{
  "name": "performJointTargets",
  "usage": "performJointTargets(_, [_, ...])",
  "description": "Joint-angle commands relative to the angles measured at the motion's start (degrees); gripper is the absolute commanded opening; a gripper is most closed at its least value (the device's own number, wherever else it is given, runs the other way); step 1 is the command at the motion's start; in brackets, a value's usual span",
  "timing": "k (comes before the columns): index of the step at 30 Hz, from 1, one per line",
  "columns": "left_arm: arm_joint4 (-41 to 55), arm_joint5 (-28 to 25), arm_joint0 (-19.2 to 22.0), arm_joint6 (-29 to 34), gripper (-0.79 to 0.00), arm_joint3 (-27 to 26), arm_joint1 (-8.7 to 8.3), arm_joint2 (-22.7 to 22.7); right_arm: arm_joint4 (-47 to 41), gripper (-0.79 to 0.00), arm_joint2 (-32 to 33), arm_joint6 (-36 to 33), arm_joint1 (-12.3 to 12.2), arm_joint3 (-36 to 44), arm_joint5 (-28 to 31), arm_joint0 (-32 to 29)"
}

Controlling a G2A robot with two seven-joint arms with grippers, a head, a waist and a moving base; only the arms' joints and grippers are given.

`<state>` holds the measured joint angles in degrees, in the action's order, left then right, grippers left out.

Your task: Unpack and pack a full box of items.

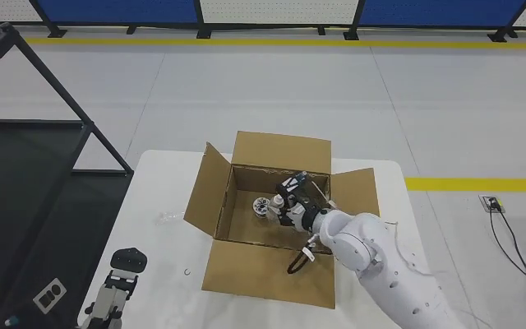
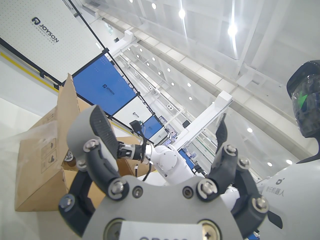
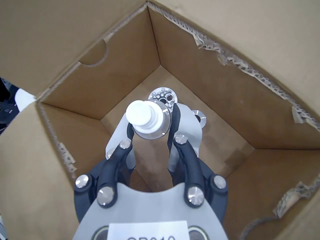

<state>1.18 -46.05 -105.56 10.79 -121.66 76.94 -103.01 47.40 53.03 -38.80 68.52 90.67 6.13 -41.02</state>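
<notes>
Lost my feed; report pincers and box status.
Right pincer shut on white-capped clear bottle, inside open box. Left pincer open, empty, outside box. Metal parts on box floor.

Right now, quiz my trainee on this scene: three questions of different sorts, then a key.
1. True or false: the left tool is shut on an item.
2. Where is the right tool? A: inside the cardboard box. B: beside it. C: under it.
3. Fill in: the right tool is shut on a clear bottle with a ____ cap.
Key: 1 false, it is open and empty. 2 A. 3 white.
</notes>
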Motion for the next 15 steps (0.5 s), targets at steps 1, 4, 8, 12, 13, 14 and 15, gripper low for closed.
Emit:
performJointTargets(1, [0.00, 0.00, 0.00, 0.00, 0.000, 0.00, 0.00, 0.00, 0.66, -0.785, 2.82, -0.23, -0.73, 4.79, 0.22, -2.57])
performJointTargets(4, [0.00, 0.00, 0.00, 0.00, 0.000, 0.00, 0.00, 0.00, 1.06, -0.785, 7.25, 0.12, -1.70, 11.40, 0.17, -6.38])
performJointTargets(8, [0.00, 0.00, 0.00, 0.00, 0.000, 0.00, 0.00, 0.00, 2.97, -0.785, 14.26, 2.36, -2.78, 19.02, -2.08, -11.00])
performJointTargets(12, [0.00, 0.00, 0.00, 0.00, 0.000, 0.00, 0.00, 0.00, 3.65, -0.785, 22.31, 6.08, -3.51, 23.64, -5.29, -14.85])
performJointTargets(13, [0.00, 0.00, 0.00, 0.00, 0.000, 0.00, 0.00, 0.00, 3.90, -0.785, 24.19, 7.10, -3.64, 24.48, -6.21, -15.79])
performJointTargets(14, [0.00, 0.00, 0.00, 0.00, 0.000, 0.00, 0.00, 0.00, 3.72, -0.785, 25.98, 7.97, -3.75, 25.27, -6.83, -16.77])
performJointTargets(15, [0.00, 0.00, 0.00, 0.00, 0.000, 0.00, 0.00, 0.00, 3.31, -0.785, 27.84, 8.84, -3.85, 25.96, -7.41, -17.78])
